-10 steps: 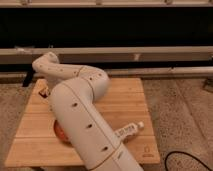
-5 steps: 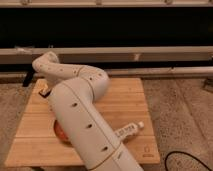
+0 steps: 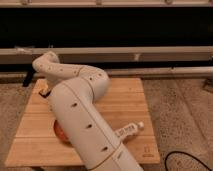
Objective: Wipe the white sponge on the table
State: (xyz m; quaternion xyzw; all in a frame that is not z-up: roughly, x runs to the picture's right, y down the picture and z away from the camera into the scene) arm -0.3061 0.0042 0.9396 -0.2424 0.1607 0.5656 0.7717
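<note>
I cannot find the white sponge in this view. It may be hidden behind the big white arm (image 3: 80, 120), or down at the gripper, but I cannot say which. A sponge like that is likely soft and very light. It squashes when pressed and does not break. I think the best place to hold it is across its two long sides, near the middle, so its flat bottom can rub the wood. If it is pinched too hard it may fold up, and if it is held too loosely it may slip out during the rubbing. The table (image 3: 125, 100) is made of light brown wooden planks, and it looks flat and smooth, so a sponge should slide on it well. The gripper (image 3: 44, 91) is at the far left part of the table, at the end of the bent arm, low near the wood. I cannot tell how it is set or whether it holds anything. A bit of an orange bowl (image 3: 59, 133) peeks out from under the arm near the front left. A white bottle (image 3: 127, 131) with a cap lies on its side near the front right, well apart from the gripper. The wiping could bump the bowl if it comes that way.
</note>
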